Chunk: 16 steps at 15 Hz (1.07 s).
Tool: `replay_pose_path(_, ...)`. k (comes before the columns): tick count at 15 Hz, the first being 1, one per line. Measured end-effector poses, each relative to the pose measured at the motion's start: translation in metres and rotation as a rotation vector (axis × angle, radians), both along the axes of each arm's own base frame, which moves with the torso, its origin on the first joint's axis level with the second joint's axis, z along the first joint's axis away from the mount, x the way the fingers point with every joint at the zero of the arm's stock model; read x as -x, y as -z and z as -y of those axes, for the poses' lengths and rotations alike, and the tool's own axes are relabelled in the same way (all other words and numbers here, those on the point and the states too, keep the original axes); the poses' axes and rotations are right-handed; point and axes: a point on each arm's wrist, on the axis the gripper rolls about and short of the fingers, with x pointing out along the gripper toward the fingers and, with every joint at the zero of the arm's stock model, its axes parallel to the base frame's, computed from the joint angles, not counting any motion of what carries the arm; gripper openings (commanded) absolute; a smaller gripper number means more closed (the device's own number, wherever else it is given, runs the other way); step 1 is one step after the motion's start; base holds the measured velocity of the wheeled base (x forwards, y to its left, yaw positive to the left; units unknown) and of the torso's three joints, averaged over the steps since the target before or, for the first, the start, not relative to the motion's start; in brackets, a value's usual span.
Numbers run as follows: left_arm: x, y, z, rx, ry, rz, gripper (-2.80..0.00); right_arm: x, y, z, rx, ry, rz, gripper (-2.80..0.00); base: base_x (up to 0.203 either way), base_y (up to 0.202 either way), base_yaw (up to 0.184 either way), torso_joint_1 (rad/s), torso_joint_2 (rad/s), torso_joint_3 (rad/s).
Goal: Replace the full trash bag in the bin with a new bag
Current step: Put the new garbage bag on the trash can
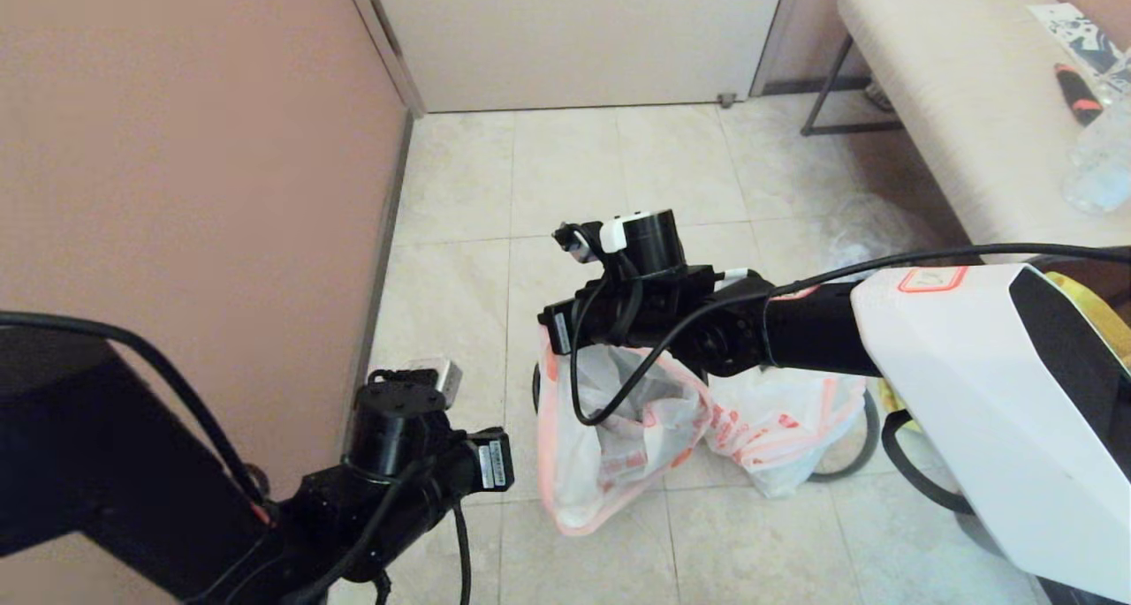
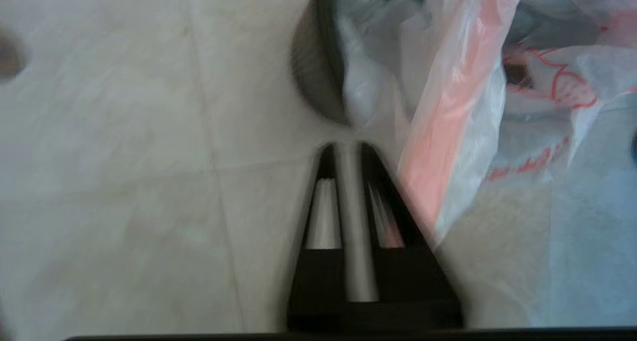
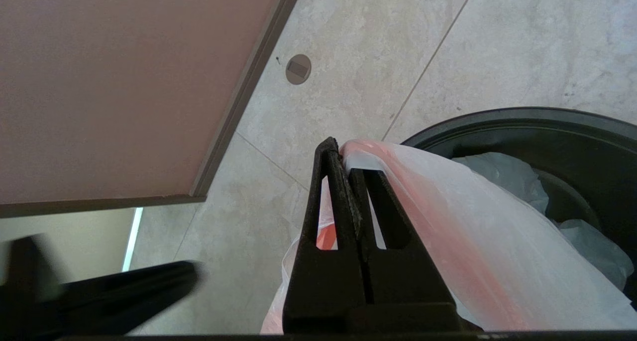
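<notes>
Black and filling the lower left of the head view, the left arm is reaching forward low over the tiled floor (image 1: 459, 172), just beside the pink wall (image 1: 177, 163). Its left gripper (image 2: 343, 147) is pointing toward the bags, with its jaws standing narrow, a thin gap between them and nothing held; this wrist view is blurred.

To the right, the right arm is stretching across from its white forearm, wrist turned so the right gripper (image 3: 341, 149) is hanging above the bin. Its jaws are pressed together on the orange-red hem of the new bag (image 1: 583, 428), which is drooping open below the wrist, mouth facing the camera.

Just beside it, on the floor, the full trash bag (image 1: 778, 428) is showing as a lumpy white shape with red print; its upper part is hidden by the arm.

Parts of the bin (image 3: 522, 119) are visible: a dark curved rim and the open inside in the right wrist view and a grey arc behind the bags in the head view.

At upper right, a padded bench (image 1: 954, 102) is cut off by the frame edge.
</notes>
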Motion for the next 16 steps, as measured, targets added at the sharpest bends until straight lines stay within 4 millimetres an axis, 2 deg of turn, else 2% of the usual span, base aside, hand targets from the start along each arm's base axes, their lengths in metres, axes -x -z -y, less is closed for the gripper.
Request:
replay_pose_path(4, -0.018, 0.011, -0.007, 0.093, 0.151, 0.044, 0.0, -0.003, -0.003, 0.002, -0.021, 0.007, 0.026, -2.8, 0.0, 0.0, 0.0, 0.0, 0.0, 0.0)
replay_pose_path(7, -0.018, 0.017, -0.009, 0.094, 0.198, 0.024, 0.0, -0.004, -0.002, 0.002, -0.022, 0.009, 0.027, -2.8, 0.0, 0.0, 0.0, 0.0, 0.0, 0.0)
replay_pose_path(11, -0.024, 0.021, -0.003, 0.102, 0.277, 0.02, 0.0, -0.005, -0.002, 0.003, -0.022, 0.01, 0.028, -2.8, 0.0, 0.0, 0.0, 0.0, 0.0, 0.0)
replay_pose_path(14, -0.045, 0.023, 0.007, 0.077, 0.301, 0.071, 0.0, -0.004, -0.001, 0.002, -0.02, 0.008, 0.026, -2.8, 0.0, 0.0, 0.0, 0.0, 0.0, 0.0)
replay_pose_path(15, -0.053, 0.025, 0.011, 0.076, 0.3, 0.087, -2.8, -0.003, -0.001, 0.001, -0.02, 0.007, 0.026, -2.8, 0.0, 0.0, 0.0, 0.0, 0.0, 0.0)
replay_pose_path(16, -0.058, 0.027, 0.013, 0.076, 0.296, 0.092, -2.8, -0.003, -0.001, 0.001, -0.02, 0.005, 0.025, -2.8, 0.0, 0.0, 0.0, 0.0, 0.0, 0.0)
